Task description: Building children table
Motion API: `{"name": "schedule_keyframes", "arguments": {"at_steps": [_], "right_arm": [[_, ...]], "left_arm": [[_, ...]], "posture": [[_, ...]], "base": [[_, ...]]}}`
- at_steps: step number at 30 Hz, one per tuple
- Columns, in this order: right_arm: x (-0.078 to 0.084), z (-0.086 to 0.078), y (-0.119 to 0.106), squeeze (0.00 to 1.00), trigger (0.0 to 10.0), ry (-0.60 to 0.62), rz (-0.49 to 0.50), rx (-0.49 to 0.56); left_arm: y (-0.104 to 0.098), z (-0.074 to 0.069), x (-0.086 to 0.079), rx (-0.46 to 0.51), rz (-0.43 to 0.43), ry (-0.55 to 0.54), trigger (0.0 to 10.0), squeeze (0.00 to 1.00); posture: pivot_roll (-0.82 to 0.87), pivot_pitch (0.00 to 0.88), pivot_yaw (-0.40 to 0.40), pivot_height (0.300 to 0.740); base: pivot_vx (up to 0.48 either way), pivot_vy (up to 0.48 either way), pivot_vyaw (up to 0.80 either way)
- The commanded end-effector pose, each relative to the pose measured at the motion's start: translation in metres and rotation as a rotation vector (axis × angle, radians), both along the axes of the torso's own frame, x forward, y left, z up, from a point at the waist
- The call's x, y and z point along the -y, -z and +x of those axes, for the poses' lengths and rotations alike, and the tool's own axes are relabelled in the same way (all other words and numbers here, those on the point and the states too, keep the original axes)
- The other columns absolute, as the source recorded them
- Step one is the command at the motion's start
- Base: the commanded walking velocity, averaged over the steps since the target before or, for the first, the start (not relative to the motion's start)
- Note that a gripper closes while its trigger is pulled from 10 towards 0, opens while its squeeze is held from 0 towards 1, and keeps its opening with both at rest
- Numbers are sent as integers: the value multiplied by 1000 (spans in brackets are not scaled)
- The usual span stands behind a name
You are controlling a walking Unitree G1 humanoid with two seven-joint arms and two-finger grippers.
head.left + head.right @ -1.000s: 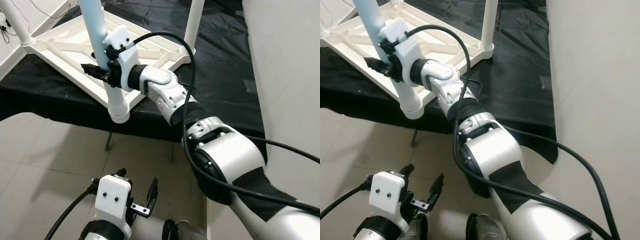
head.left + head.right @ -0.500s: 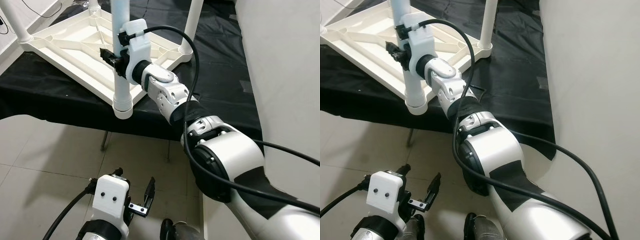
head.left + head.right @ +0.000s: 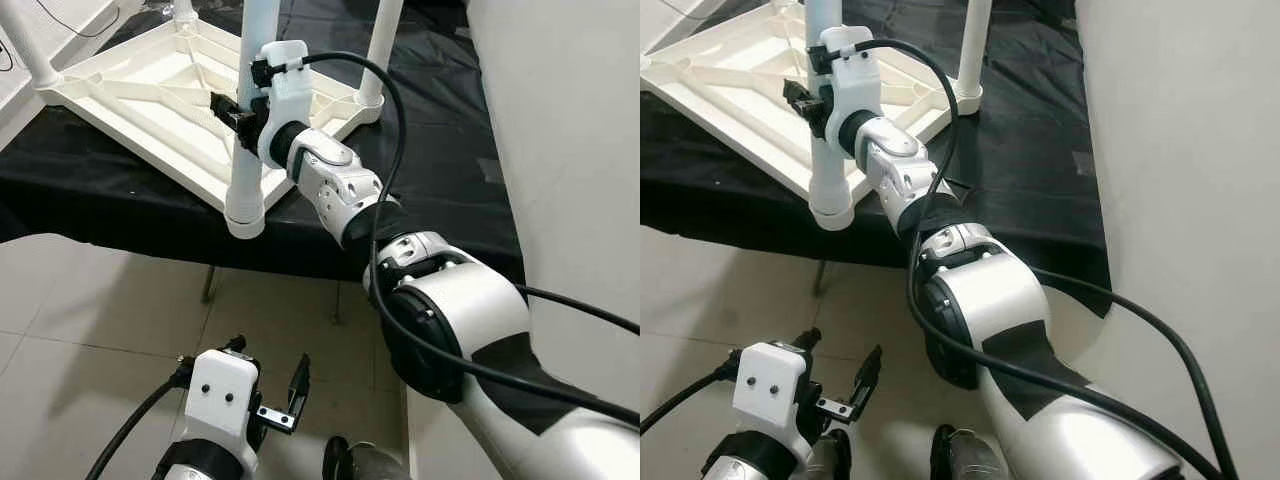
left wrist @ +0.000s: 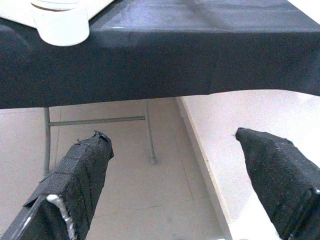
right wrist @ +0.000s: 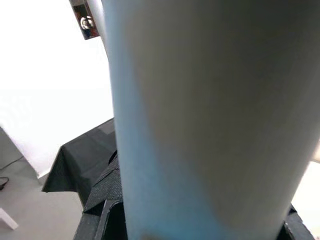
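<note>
A white children's table top (image 3: 130, 100) lies upside down on a black-covered table. My right gripper (image 3: 238, 118) is shut on a pale blue-white leg (image 3: 247, 170), which stands nearly upright in the near corner socket (image 3: 245, 215). In the right wrist view the leg (image 5: 200, 100) sits close up between the black fingers (image 5: 107, 200). Three more legs (image 3: 385, 50) (image 3: 25, 45) stand in the other corners. My left gripper (image 4: 172, 137) hangs low above the floor, open and holding nothing.
The black cloth (image 3: 440, 150) drapes over the table's front edge, with thin metal frame legs (image 4: 100, 120) underneath. A white wall (image 3: 570, 150) runs close along the right. Beige floor tiles (image 3: 80, 300) lie in front, and my dark foot (image 3: 365, 465) shows below.
The leg leaned with its top to the left a second ago; the right gripper has swung it nearly upright over the corner socket. The left arm has stayed low.
</note>
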State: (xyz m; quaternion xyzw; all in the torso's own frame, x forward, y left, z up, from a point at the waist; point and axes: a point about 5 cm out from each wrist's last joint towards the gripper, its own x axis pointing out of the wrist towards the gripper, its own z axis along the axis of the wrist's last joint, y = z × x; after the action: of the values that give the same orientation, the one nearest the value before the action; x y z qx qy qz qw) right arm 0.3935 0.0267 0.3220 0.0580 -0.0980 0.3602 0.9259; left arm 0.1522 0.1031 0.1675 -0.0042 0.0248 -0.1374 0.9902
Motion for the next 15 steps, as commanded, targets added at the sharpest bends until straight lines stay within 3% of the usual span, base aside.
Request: {"name": "schedule_keyframes", "arguments": {"at_steps": [1,3,5,10,15], "right_arm": [[-1,0,21,0,10000,-12,-25,-51],[-3,-3,26,0,10000,-117,18,-53],[-2,-4,28,0,10000,-137,36,-56],[6,0,29,0,10000,-98,70,-58],[15,2,24,0,10000,-32,93,7]], "left_arm": [[4,-2,1,-21,7,3,10000,0],[4,-1,0,-21,11,4,10000,0],[4,-1,-1,-20,11,4,10000,0],[3,-1,-1,-19,9,0,10000,0],[3,-2,-1,-20,12,4,10000,0]], "posture": [[89,304,-105,734],[92,310,-100,734],[92,310,-100,734],[95,312,-98,734],[95,312,-98,734]], "base": [[0,0,0],[0,0,0],[0,0,0],[0,0,0],[0,0,0]]}}
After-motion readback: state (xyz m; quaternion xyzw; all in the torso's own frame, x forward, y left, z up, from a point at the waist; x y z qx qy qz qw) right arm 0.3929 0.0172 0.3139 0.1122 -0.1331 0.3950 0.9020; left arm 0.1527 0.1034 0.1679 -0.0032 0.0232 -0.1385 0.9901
